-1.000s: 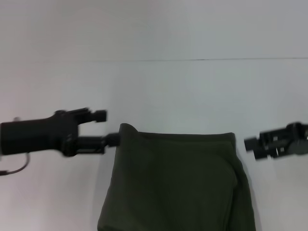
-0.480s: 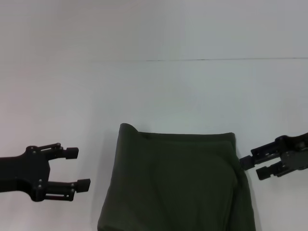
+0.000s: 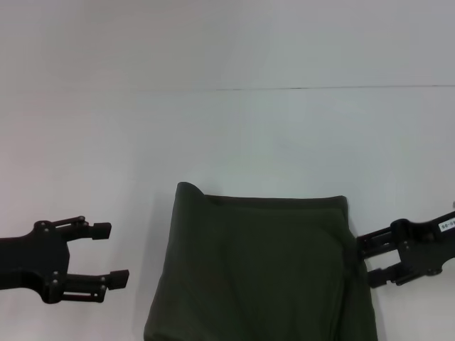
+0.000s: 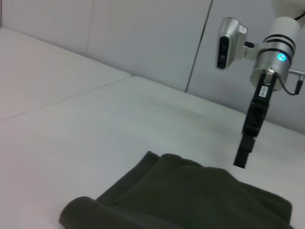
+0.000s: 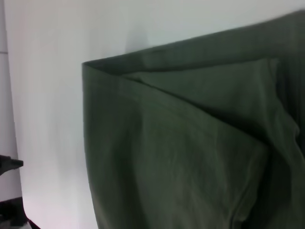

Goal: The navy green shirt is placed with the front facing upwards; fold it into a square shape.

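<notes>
While folded shirt (image 3: pixel 259 270) lies flat, both hands flank it, empty.

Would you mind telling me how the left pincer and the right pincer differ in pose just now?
The left pincer hangs apart from the navy green shirt, with bare table between; the right pincer sits right at the shirt's edge. The left pincer's fingers gape wide; the right pincer's fingers show a narrower gap. Both are black, empty, and point inward at the shirt.

A plain white table (image 3: pixel 234 135) meets a pale panelled wall (image 4: pixel 143 38) under even light.
</notes>
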Controlling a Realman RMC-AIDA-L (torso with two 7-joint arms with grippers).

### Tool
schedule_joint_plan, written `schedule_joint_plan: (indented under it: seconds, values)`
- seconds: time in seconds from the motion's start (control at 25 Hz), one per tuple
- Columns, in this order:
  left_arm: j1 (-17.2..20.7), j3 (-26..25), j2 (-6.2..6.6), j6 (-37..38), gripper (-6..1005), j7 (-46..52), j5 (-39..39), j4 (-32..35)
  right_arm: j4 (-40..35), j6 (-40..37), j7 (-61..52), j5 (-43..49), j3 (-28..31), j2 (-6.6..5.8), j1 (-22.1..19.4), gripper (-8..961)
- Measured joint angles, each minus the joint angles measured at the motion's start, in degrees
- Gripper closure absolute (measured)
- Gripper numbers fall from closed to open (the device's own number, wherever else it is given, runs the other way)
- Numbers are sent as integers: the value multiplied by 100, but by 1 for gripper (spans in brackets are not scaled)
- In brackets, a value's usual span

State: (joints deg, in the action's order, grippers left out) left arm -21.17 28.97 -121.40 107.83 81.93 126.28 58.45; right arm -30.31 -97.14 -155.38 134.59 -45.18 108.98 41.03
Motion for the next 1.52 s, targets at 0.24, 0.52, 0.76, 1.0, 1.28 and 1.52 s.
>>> schedule_joint_plan:
  seconds: [0.24, 0.52, 0.76, 1.0, 1.28, 1.52]
  values:
    - [51, -75, -2, -33, 65, -96, 3, 26, 191, 274, -28, -58, 57, 80, -16, 156]
    - [60, -87, -15, -49, 66, -125, 3, 35, 207, 525, 107, -66, 91, 262, -30, 158]
    - [47, -91, -15, -59, 66, -125, 3, 29, 213, 789, 253, -64, 84, 311, -20, 166]
    - [37, -94, -15, -76, 66, -125, 2, 32, 221, 917, 342, -56, 77, 369, -36, 176]
    - [23, -93, -15, -96, 66, -125, 1, 18, 223, 1031, 484, -67, 198, 524, -43, 188]
    - [17, -93, -15, -96, 66, -125, -2, 12, 236, 1152, 583, -111, 245, 622, -42, 199]
